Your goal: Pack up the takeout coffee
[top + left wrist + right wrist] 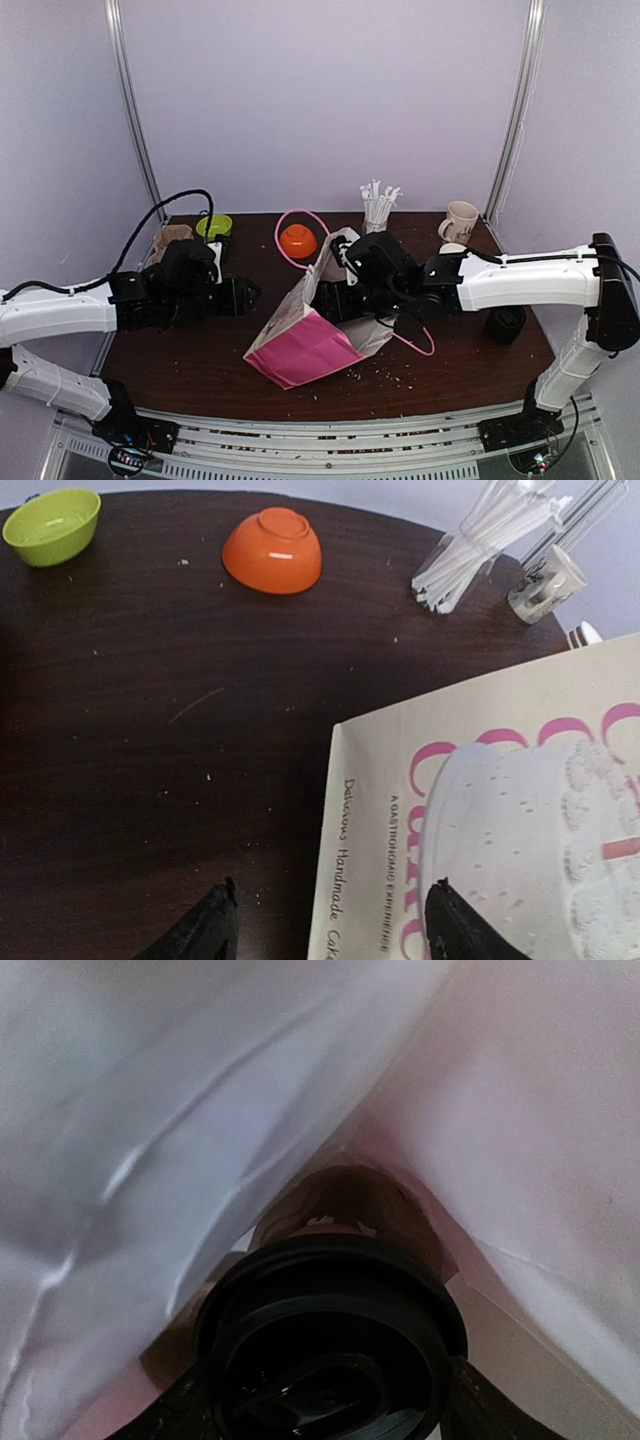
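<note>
The takeout coffee (330, 1345) fills the right wrist view: a black plastic lid faces the camera, with the brown paper cup body behind it. My right gripper (330, 1410) is shut on it, one finger on each side of the lid, inside the paper bag (305, 345). That bag, pink and cream with a cake print, lies tilted at the table's middle. It hides the cup in the top view. My left gripper (330, 920) is open by the bag's (480, 810) left edge, with one fingertip (215, 925) over the table and the other over the bag's printed side.
An orange bowl (298, 238) and a green bowl (213, 226) sit at the back. A holder of white straws (377, 208) and a cream mug (460, 220) stand back right. A black stack of lids (504, 324) sits under the right arm. Crumbs dot the dark table (200, 345).
</note>
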Controlling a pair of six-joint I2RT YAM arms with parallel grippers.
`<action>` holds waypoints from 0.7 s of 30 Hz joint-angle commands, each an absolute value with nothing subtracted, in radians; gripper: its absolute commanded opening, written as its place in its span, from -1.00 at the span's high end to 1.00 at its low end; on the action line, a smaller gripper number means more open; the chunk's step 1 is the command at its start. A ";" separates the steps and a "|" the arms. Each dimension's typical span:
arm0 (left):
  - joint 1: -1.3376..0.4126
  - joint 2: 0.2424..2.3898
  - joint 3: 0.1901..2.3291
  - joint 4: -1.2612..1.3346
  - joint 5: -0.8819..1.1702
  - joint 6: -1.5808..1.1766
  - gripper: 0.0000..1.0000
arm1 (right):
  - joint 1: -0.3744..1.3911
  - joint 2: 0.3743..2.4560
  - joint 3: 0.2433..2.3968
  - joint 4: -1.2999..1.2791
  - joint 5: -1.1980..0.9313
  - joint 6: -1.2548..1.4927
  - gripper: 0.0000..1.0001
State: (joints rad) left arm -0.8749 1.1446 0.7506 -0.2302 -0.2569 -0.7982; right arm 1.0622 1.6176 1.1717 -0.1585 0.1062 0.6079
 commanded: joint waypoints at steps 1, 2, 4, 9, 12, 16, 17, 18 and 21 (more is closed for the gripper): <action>-0.844 1.211 0.704 -0.093 -0.174 -0.834 -0.32 | 1.031 1.631 1.199 -0.174 0.044 0.644 0.03; -0.840 1.227 0.696 -0.078 -0.164 -0.837 -0.32 | 1.026 1.637 1.205 -0.181 0.038 0.644 0.03; -0.827 1.258 0.681 -0.048 -0.145 -0.844 -0.32 | 1.018 1.649 1.222 -0.194 0.020 0.642 0.03; -0.806 1.349 0.660 0.042 -0.057 -0.860 -0.31 | 1.017 1.677 1.270 -0.244 -0.013 0.631 0.03; -0.805 1.400 0.660 0.106 0.021 -0.857 -0.28 | 1.017 1.680 1.294 -0.269 -0.038 0.632 0.03; -0.805 1.447 0.662 0.182 0.094 -0.853 -0.24 | 1.017 1.686 1.322 -0.300 -0.082 0.635 0.03; -0.805 1.460 0.665 0.187 0.097 -0.851 -0.24 | 1.018 1.689 1.328 -0.305 -0.097 0.640 0.03; -0.805 1.472 0.668 0.194 0.105 -0.848 -0.23 | 1.017 1.694 1.334 -0.311 -0.109 0.645 0.03; -0.805 1.505 0.666 0.222 0.128 -0.848 -0.22 | 1.017 1.717 1.363 -0.331 -0.139 0.651 0.03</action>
